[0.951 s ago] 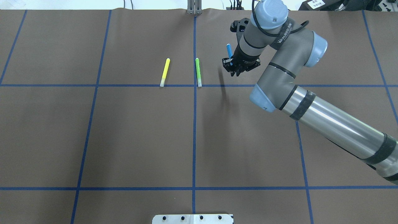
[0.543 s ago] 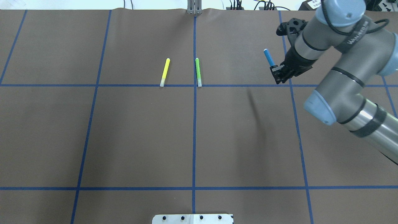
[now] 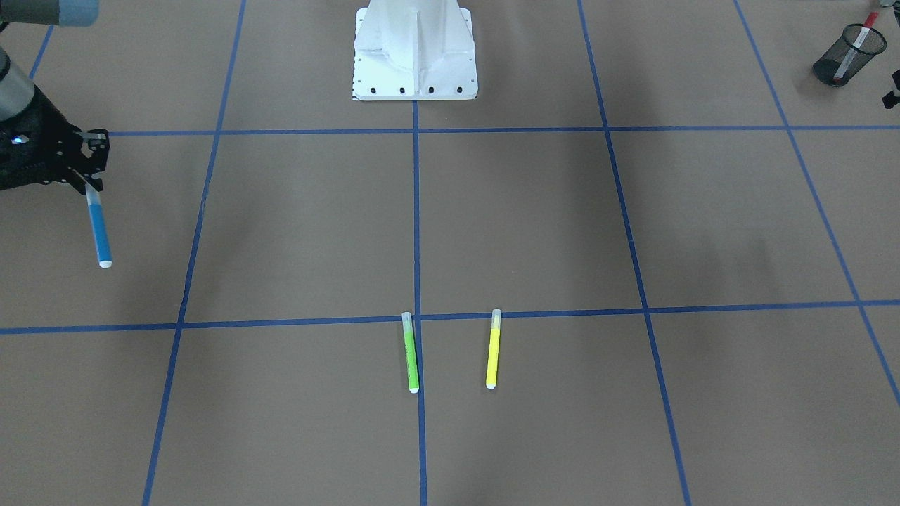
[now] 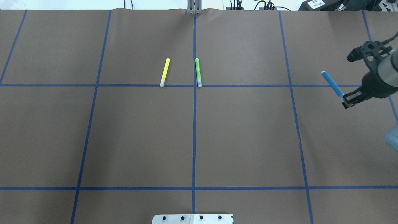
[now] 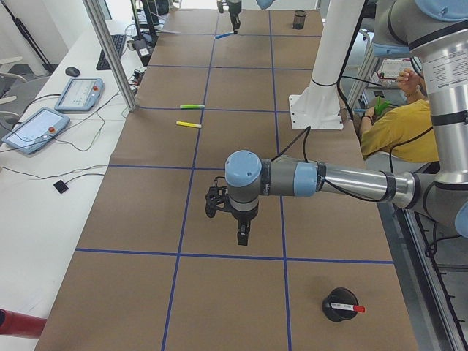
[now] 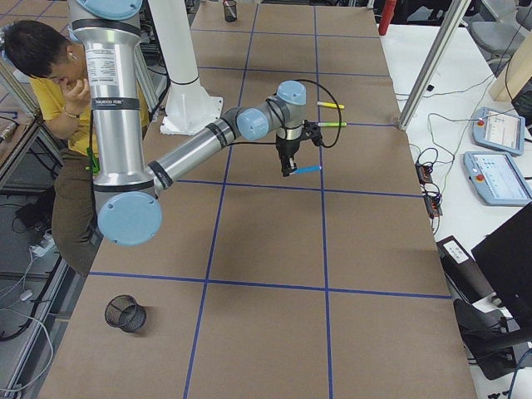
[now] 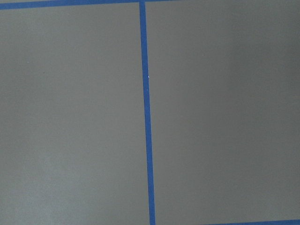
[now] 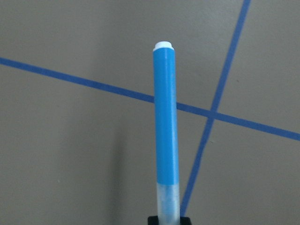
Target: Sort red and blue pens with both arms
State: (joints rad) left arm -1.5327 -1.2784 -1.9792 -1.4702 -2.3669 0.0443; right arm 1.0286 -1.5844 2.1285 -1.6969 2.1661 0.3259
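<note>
My right gripper [image 4: 348,101] is shut on the clear-capped end of the blue pen [image 4: 332,83], held above the table near its right edge. The pen sticks out slanting from the fingers; in the right wrist view the blue pen [image 8: 166,122] points away over a tape crossing. The front view shows the same gripper [image 3: 88,184] and blue pen [image 3: 100,232] at the left edge. The red pen [image 5: 345,308] rests in a black mesh cup [image 5: 340,303]. My left gripper [image 5: 243,235] hangs over the table in the exterior left view only; it is open.
A green marker [image 4: 197,72] and a yellow marker [image 4: 164,72] lie side by side near the middle tape line. A second mesh cup [image 6: 125,313] stands at the right end of the table. A seated person [image 6: 50,83] is behind the robot's base [image 3: 413,49].
My right arm has swung from just right of the table's middle out to the right edge, carrying the blue pen with it. The green and yellow markers have not moved.
</note>
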